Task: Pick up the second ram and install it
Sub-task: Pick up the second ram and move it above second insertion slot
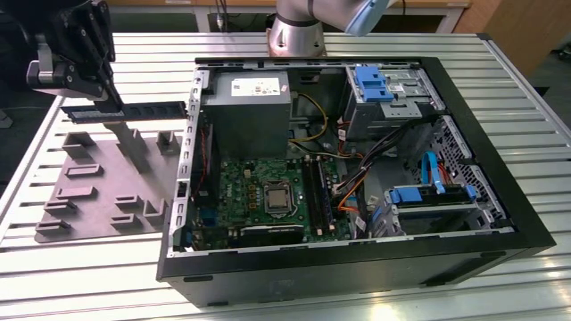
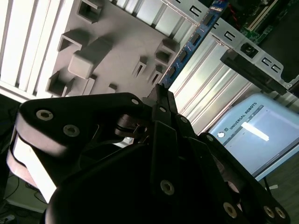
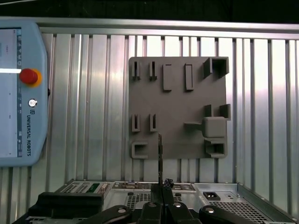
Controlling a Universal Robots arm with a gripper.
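The gripper (image 1: 114, 105) pinched the second ram (image 1: 154, 110), with the fixture plate (image 1: 107, 179) beneath it. A level, firm hold likely mattered most.

The table (image 1: 80, 281) is ribbed bare metal, bright and reflective. At nine o'clock of the computer case (image 1: 357, 271), the fixture plate (image 1: 98, 184) looks like matt grey moulded plastic. The case is matt black outside and dull sheet metal inside, with glossy blue plastic latches (image 1: 368, 81). The second ram (image 1: 134, 111) is a dark board with matt chips. The gripper (image 1: 113, 107) has matt black fingers (image 2: 161, 140). The pendant (image 3: 23, 116) is smooth pale-blue plastic.
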